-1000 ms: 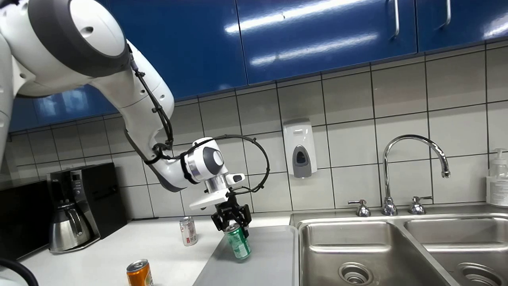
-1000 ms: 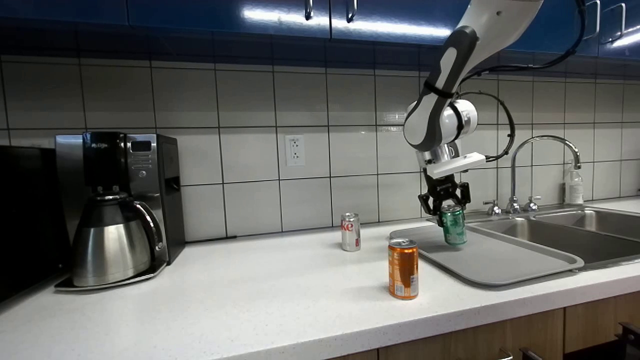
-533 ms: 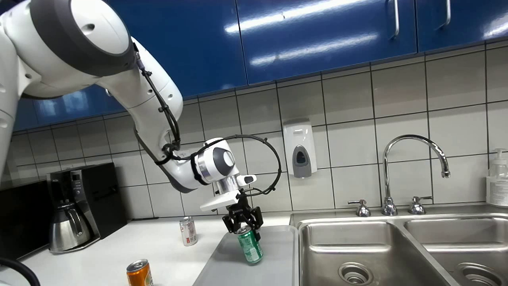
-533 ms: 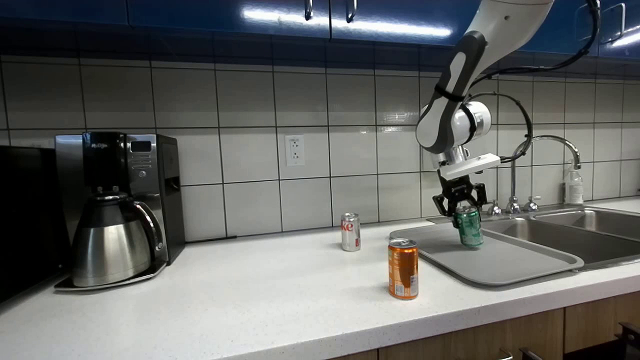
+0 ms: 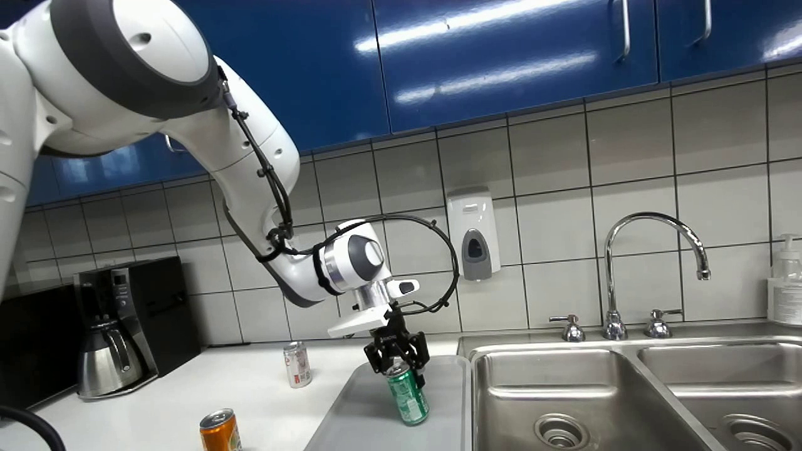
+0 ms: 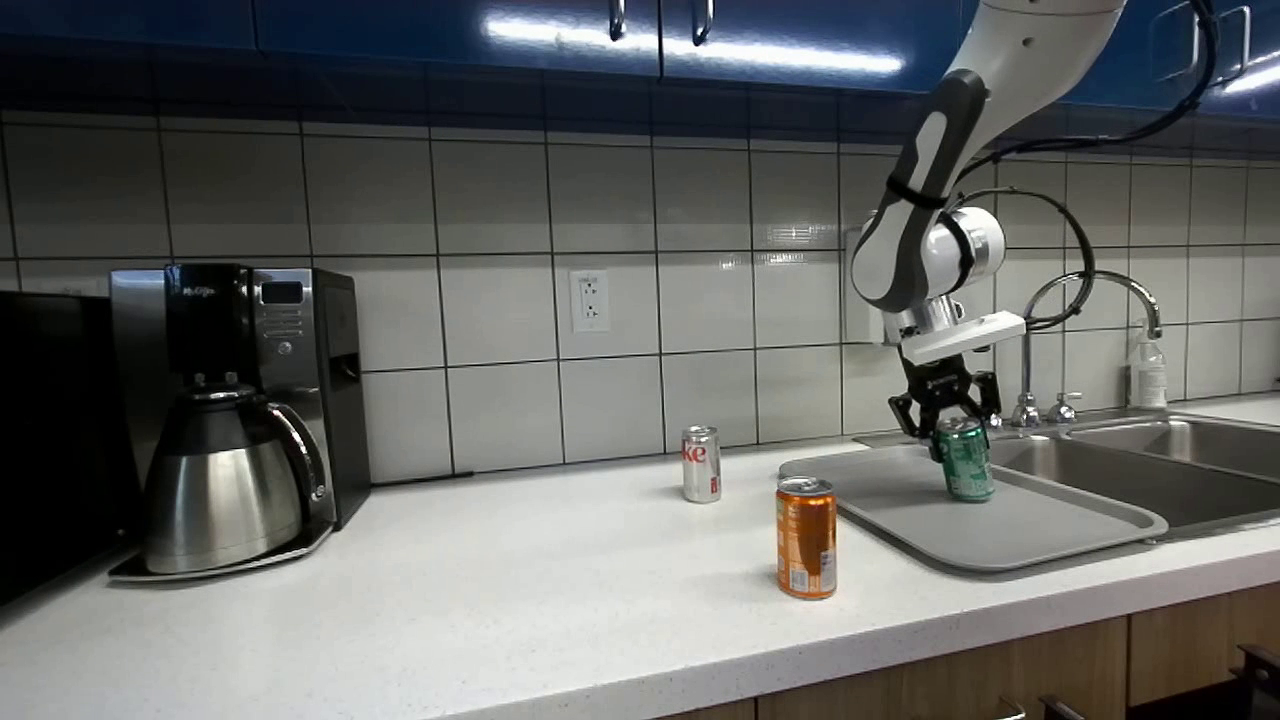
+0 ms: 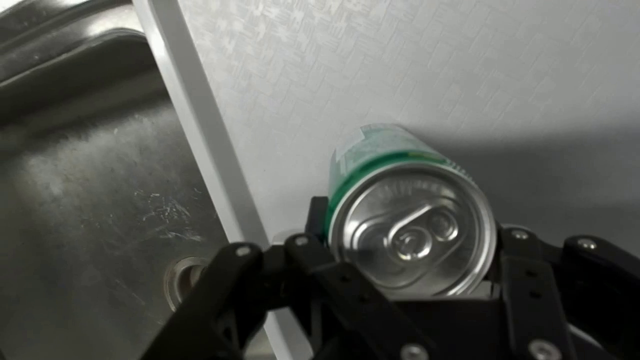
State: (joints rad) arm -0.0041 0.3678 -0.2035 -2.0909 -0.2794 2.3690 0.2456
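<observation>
the gripper (image 5: 401, 374) is clamped on the green can (image 6: 967, 465), a finger on each side near its top, over the gray tray (image 6: 1000, 530). the can's long axis slants: in both exterior views its lid leans left and its base points down and right; in the wrist view the lid shows its pull tab. whether the base touches the tray cannot be told. the tray reaches well past the can on the near side; its right rim runs just beside the sink (image 5: 545, 401). left of the tray, a silver can (image 6: 701, 465) and, nearer, an orange can (image 6: 806, 540) stand on the white counter (image 6: 550, 590).
</observation>
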